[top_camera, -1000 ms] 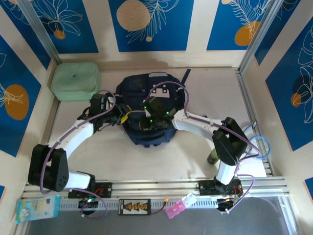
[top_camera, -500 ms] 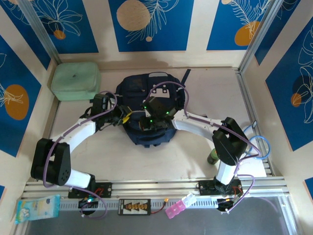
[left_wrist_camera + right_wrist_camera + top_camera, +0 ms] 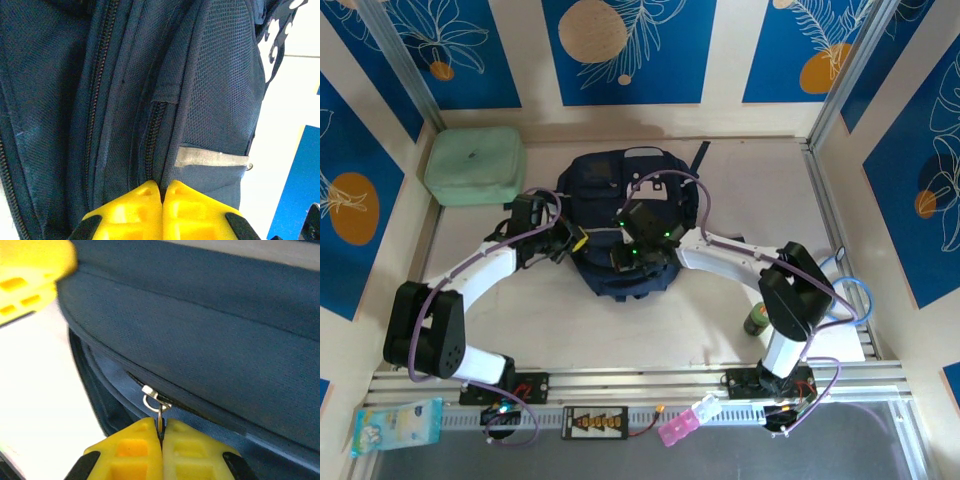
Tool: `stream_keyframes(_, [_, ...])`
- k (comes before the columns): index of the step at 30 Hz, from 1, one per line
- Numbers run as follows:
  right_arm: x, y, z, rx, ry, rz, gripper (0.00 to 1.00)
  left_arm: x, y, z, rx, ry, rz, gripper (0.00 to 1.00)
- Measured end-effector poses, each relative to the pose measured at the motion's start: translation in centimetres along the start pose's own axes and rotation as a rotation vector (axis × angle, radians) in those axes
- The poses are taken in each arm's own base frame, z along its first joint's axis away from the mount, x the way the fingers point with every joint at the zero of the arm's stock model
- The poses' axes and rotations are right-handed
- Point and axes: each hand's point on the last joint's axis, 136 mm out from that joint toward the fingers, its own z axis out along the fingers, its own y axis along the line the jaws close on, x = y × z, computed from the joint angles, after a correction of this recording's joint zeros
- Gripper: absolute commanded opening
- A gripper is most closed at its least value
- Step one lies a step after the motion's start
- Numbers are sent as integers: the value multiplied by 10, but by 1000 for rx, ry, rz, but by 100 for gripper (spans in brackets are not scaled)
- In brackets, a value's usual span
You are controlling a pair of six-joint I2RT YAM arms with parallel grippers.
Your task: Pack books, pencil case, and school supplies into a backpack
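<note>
Two grippers worked the backpack (image 3: 600, 178), which lay mid-table between the arms. At its left flank the left gripper (image 3: 162, 192) was closed, its pads together on a seam beside a zip (nipping a fold of fabric, as far as we could judge). Just right of it, at the near rim, the right gripper (image 3: 161, 432) was clamped tight on the zip pull (image 3: 152, 399), whose ring stood straight out of its tips. The zip track ran crosswise to those fingers, curving from the left gripper's side off to the right. We judged the right arm would have to drag the slider along that line while the left anchored the cloth.
</note>
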Motion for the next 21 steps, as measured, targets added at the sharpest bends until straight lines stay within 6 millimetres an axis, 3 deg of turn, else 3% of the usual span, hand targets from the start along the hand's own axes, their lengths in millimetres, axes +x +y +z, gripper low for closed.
stream_keyframes(8, [5,-73,-37,117,-53,117,0,1,4,4,-12,11,-4,0])
stream_keyframes(12, [3,-95,-50,163,-79,185,0,1,-1,4,-1,23,14,0])
stream_keyframes(16, [-1,-93,-61,165,-117,183,0,1,-7,7,-1,48,37,0])
stream_keyframes(21, [3,-67,-70,147,-150,90,0,-6,-4,14,-47,57,76,2])
